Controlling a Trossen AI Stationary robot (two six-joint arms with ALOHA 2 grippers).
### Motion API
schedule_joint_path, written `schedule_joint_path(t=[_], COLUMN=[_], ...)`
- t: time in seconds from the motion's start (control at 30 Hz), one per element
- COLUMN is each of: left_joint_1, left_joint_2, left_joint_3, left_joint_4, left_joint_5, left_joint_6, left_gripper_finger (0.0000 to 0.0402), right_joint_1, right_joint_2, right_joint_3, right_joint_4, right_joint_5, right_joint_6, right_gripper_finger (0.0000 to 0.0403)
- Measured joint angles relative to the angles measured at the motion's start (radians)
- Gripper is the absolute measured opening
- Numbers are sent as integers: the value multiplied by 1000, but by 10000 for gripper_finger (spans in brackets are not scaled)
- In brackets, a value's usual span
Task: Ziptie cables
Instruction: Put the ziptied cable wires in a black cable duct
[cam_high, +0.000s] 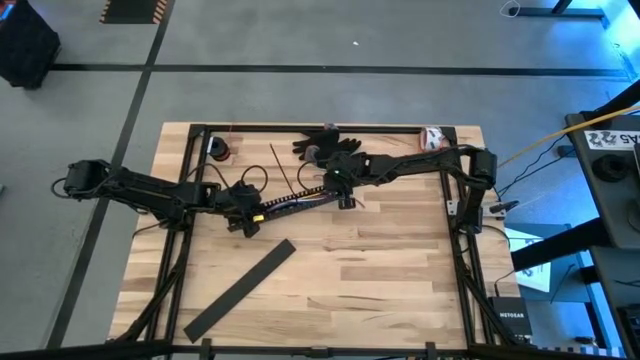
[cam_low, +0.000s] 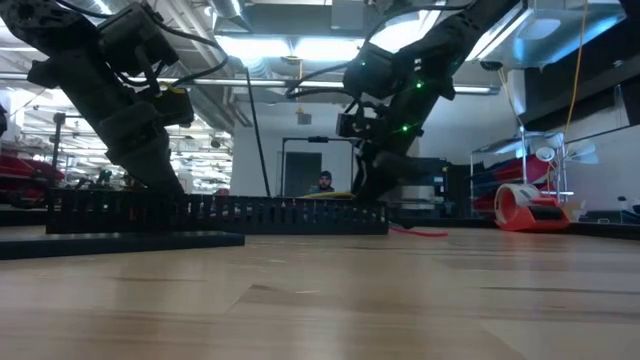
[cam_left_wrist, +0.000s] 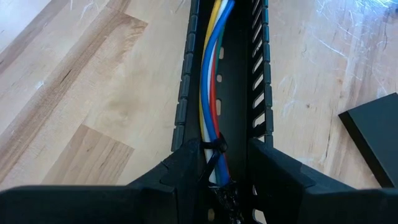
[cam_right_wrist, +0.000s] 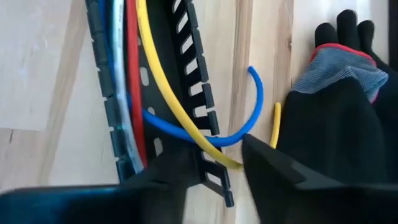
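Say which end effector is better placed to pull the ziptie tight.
Left, probably. The left end effector straddles the slotted duct right at the ziptie looped around the cables; the right end effector sits where the wires spill out.

"NETGEAR" on black box (cam_high: 511, 322)

Showing: two grippers (cam_high: 243, 212) (cam_high: 340, 190), one slotted bar (cam_high: 290, 203), one flat strip (cam_high: 240, 288), one ziptie (cam_left_wrist: 214, 146), one glove pair (cam_high: 328, 145).

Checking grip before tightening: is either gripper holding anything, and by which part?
Cannot tell. Left gripper straddles the cables beside the ziptie at the duct end; right gripper straddles a yellow cable by the duct wall. Neither grip shows.
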Motion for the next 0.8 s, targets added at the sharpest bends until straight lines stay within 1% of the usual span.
schedule_joint_path(t=[0.17,0.2,0.23,0.33,0.4,0.5,0.57,0.63,0.73,0.8], left_joint_1=[0,0,1,2,2,2,2,2,2,2], left_joint_2=[0,0,0,0,-1,-2,-2,-1,-1,-1], left_joint_3=[0,0,0,0,2,5,5,3,2,1], left_joint_4=[0,0,0,3,3,1,2,4,2,-11], left_joint_5=[0,0,0,-1,-2,-6,-7,-7,-10,-8], left_joint_6=[23,26,28,26,12,-14,-30,-32,-34,-34], left_gripper_finger=[133,133,133,133,133,133,133,133,133,133], right_joint_1=[0,0,0,8,11,33,50,64,69,71], right_joint_2=[-6,-7,-14,-32,-50,-64,-64,-64,-61,-47], right_joint_3=[0,0,0,22,70,161,193,193,160,145], right_joint_4=[-16,-16,-23,-78,-184,-375,-441,-434,-362,-338], right_joint_5=[1,3,2,24,36,39,38,46,74,51], right_joint_6=[0,0,0,35,77,186,258,269,267,295], right_gripper_finger=[28,16,12,19,17,7,4,6,8,8])
